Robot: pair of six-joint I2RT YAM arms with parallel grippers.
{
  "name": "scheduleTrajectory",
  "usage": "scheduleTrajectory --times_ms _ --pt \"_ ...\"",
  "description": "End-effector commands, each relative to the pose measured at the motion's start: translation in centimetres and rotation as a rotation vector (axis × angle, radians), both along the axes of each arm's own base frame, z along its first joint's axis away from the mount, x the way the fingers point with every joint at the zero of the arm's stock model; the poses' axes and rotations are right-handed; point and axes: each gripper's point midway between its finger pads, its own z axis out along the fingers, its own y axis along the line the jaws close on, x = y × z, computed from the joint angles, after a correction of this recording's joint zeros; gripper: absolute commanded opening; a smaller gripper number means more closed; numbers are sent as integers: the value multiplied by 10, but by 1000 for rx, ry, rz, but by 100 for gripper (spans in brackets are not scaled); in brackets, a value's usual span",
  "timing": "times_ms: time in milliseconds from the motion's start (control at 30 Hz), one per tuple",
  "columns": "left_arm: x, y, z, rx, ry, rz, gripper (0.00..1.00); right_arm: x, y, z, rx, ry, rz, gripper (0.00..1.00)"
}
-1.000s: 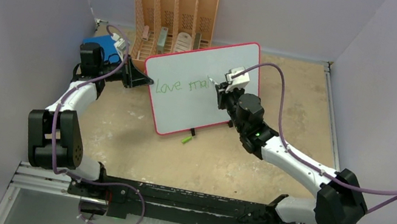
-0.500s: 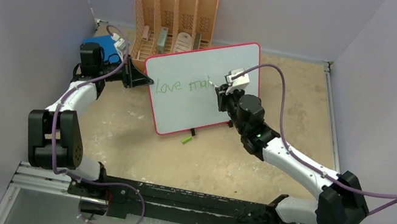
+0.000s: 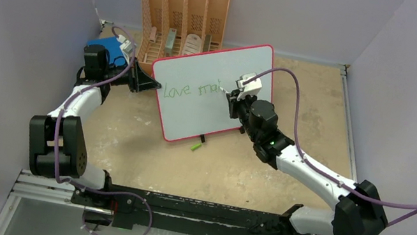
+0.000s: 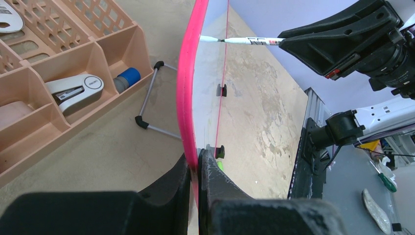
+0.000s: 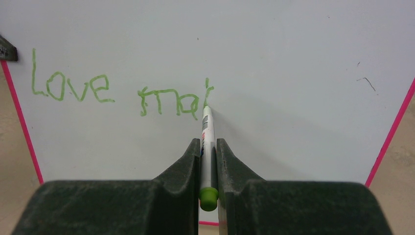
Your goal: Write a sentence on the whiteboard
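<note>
Over the last second the right claw [image 5: 208,147] has crept a little down the whiteboard [image 3: 188,124], and the green writing has grown with it. After "love", the second word now reads "ma" plus a fresh upright stroke, most likely the stem of a "k". This claw is closed on a green marker [image 5: 207,125], whose tip touches the board at the foot of that stroke. The left claw [image 4: 195,169] has not shifted. It is clamped on the board's pink rim at the left edge, steadying it. The whiteboard stands tilted on its feet in the middle of the worktop [image 3: 247,176], just in front of the peach desk organiser [image 3: 183,13]. The sentence [image 5: 117,95] is under way but far from complete: one word and part of a second, with the rest of the board blank.
</note>
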Motion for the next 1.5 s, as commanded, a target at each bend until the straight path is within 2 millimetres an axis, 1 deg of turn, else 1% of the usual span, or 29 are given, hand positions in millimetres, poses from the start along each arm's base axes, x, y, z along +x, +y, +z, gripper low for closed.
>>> scheduleTrajectory --times_ms 0,300,467,800,1067,1167,1267,1467 --pt "4 0 22 38 -135 -9 0 1 4 25 64 -48 15 0" --pt "4 -1 22 38 -137 -11 0 8 4 30 64 -66 -6 0" --pt "4 0 22 39 -137 -8 0 8 0 23 46 -57 -25 0" --pt "3 0 22 40 -137 -9 0 2 -16 8 26 -26 -71 0" --pt "3 0 23 41 -139 -8 0 0 -19 2 22 -7 -81 0" --pt "3 0 22 41 -138 -9 0 -1 -17 7 33 -15 -68 0" --pt "3 0 22 41 -137 -7 0 -3 -16 18 52 -34 -52 0" --pt "4 0 22 43 -138 -6 0 -4 -18 37 83 -73 -53 0"
